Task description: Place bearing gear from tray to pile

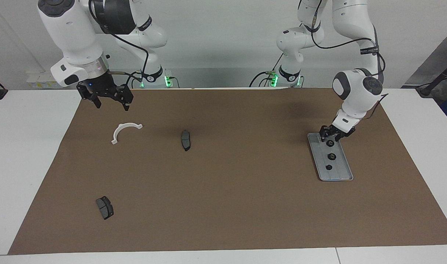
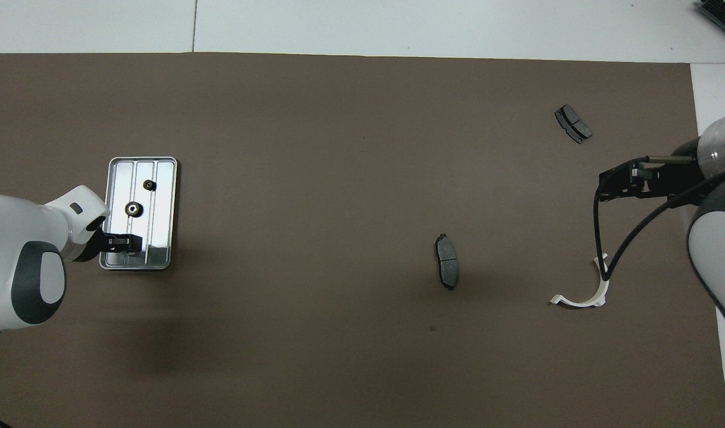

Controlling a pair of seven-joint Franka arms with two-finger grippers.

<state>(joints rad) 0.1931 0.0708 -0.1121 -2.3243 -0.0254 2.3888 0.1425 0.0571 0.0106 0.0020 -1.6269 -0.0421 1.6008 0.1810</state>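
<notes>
The silver tray (image 1: 341,176) (image 2: 160,196) lies on the brown mat at the left arm's end of the table. Three small dark bearing gears sit in it in a row: one nearest the robots (image 1: 330,143), a middle one (image 1: 332,157) (image 2: 134,208), and a small one farthest away (image 1: 329,167) (image 2: 150,185). My left gripper (image 1: 331,138) (image 2: 130,241) is down in the tray at the nearest gear, which it hides in the overhead view. The pile's parts lie scattered at the right arm's end. My right gripper (image 1: 111,104) (image 2: 603,181) hangs open above the mat near the white half-ring bracket (image 1: 126,129) (image 2: 582,295).
One dark brake pad (image 1: 186,140) (image 2: 446,261) lies near the middle of the mat. Another brake pad (image 1: 105,207) (image 2: 573,123) lies farther from the robots. White table surface (image 1: 25,154) borders the mat.
</notes>
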